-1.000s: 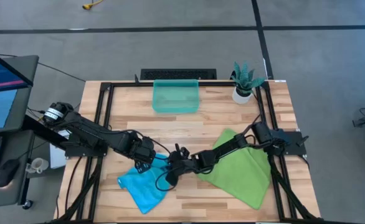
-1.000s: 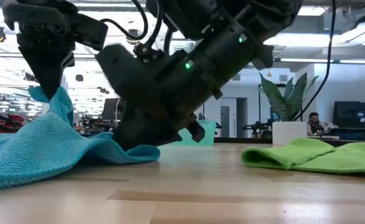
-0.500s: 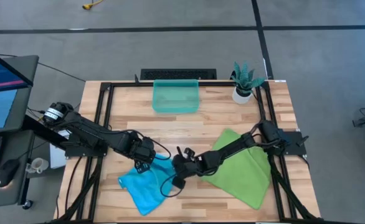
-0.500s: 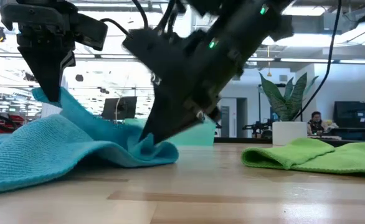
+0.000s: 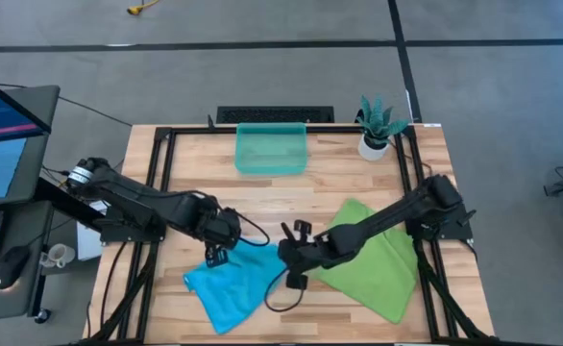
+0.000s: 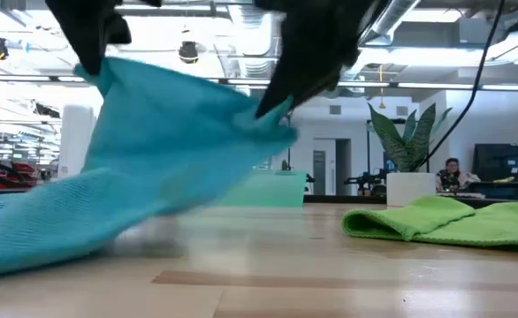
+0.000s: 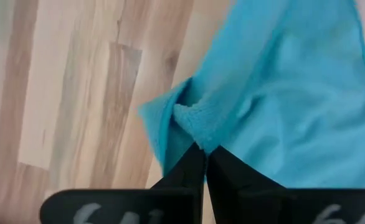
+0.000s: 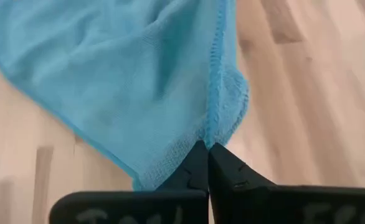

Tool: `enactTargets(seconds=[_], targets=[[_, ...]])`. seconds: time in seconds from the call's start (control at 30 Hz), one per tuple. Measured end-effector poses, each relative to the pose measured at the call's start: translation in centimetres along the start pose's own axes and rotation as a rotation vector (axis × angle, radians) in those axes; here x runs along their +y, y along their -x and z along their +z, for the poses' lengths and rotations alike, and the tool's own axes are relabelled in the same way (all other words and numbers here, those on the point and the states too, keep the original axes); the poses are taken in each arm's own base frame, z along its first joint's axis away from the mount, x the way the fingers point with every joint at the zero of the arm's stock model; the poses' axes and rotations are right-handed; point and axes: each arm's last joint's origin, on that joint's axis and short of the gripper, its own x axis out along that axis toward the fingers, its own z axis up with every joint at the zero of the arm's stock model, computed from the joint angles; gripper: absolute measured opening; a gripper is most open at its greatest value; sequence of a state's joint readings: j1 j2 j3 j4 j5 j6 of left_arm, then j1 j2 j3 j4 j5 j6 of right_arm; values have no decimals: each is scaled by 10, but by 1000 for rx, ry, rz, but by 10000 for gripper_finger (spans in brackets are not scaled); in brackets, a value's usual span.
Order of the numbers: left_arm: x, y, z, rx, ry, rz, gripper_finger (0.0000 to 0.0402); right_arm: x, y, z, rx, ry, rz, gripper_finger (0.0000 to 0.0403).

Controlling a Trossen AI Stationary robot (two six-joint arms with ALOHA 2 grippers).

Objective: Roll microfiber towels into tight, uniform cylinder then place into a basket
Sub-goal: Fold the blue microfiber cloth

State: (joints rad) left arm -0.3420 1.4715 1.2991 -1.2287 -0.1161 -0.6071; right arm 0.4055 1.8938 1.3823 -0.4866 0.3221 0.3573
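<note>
Blue towel (image 5: 232, 285) pinched by left hand (image 7: 205, 152), right hand (image 8: 206, 151)

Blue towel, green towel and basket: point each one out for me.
Blue towel (image 5: 232, 286), high view, on its flat middle on the table.
Green towel (image 5: 378, 264), high view, on its bare centre beside the right arm.
Basket (image 5: 271, 169), high view, on its near wall.

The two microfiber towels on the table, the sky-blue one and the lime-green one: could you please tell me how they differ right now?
The sky-blue microfiber towel is pinched at two corners, by the left hand and the right hand, both shut on it; the lime-green microfiber towel is ungripped. The blue one is partly lifted; the green lies on the wooden table. The green looks larger. Neither is rolled.
</note>
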Motion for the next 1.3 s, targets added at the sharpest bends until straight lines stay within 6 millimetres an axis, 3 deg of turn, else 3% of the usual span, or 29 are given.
enactTargets(seconds=[0.37,0.53,0.67,0.87,1.13,1.3], targets=[[9,46,9,-15,65,1,0,-35,92,16,-83,-31,29,9],[17,66,18,-83,93,-15,0,-56,119,20,-124,-52,52,3],[26,93,25,-135,137,-56,0,-73,136,20,-124,-72,101,7],[43,131,28,-147,355,-197,0,-93,160,27,-164,-155,182,5],[61,149,33,-142,420,-318,0,-101,208,54,-318,-159,216,5],[78,155,41,-310,434,-169,0,-107,235,64,-387,-164,165,5]])
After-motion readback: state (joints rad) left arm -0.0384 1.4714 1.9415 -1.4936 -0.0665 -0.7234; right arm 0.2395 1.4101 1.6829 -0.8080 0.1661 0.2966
